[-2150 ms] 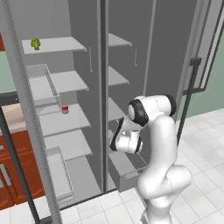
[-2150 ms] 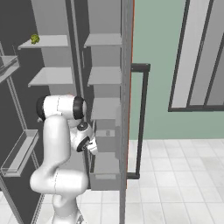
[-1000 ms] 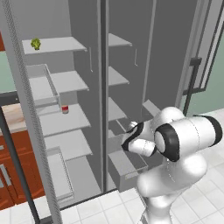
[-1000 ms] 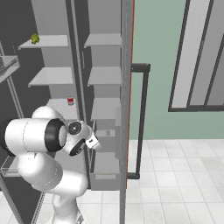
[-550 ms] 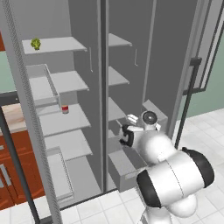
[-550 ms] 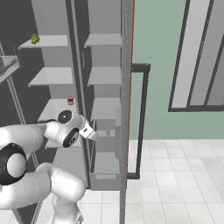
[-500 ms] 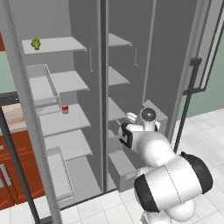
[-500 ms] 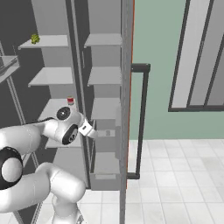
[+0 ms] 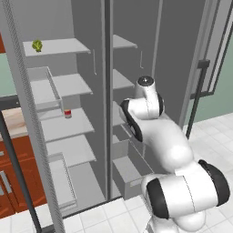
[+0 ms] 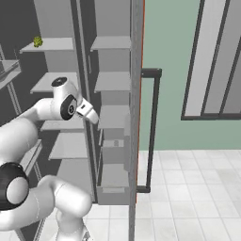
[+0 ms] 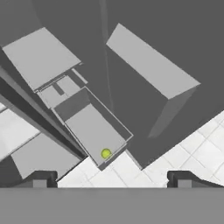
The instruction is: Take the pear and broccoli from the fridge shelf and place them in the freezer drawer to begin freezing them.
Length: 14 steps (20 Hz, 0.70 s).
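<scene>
Gripper [image 11: 111,179] is hanging with jaws spread wide and empty, and I'm seeing the pear [image 11: 105,153] at 6 o'clock, lying in the freezer drawer [image 11: 94,131].

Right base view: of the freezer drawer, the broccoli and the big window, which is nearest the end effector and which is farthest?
1. freezer drawer, low down, below the end effector.
2. broccoli, high on the top shelf, to the left.
3. window, on the far wall at the right.
</scene>
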### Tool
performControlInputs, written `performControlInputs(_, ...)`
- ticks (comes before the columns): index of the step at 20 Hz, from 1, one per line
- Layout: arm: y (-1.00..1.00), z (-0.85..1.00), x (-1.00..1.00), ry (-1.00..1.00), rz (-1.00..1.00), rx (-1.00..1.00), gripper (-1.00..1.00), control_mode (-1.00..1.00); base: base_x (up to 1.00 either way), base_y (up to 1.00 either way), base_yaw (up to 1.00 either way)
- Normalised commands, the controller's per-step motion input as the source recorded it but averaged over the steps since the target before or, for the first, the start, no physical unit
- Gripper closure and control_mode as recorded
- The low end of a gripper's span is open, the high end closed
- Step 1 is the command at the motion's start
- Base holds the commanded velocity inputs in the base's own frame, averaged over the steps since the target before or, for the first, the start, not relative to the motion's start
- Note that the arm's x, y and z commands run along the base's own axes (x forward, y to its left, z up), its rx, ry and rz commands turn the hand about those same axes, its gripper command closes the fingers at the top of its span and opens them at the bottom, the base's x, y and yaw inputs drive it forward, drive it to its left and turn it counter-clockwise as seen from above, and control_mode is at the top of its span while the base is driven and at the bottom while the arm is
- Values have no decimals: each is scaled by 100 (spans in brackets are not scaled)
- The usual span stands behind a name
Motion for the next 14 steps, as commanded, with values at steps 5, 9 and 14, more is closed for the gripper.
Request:
performControlInputs(5, 2, -10, -95, 2, 32, -14, -100, -100, 0, 0, 0)
performControlInputs(9, 0, -4, -100, -1, 25, -8, -100, -100, 0, 0, 0)
performControlInputs(14, 0, 2, -100, 0, 19, -2, -100, -100, 0, 0, 0)
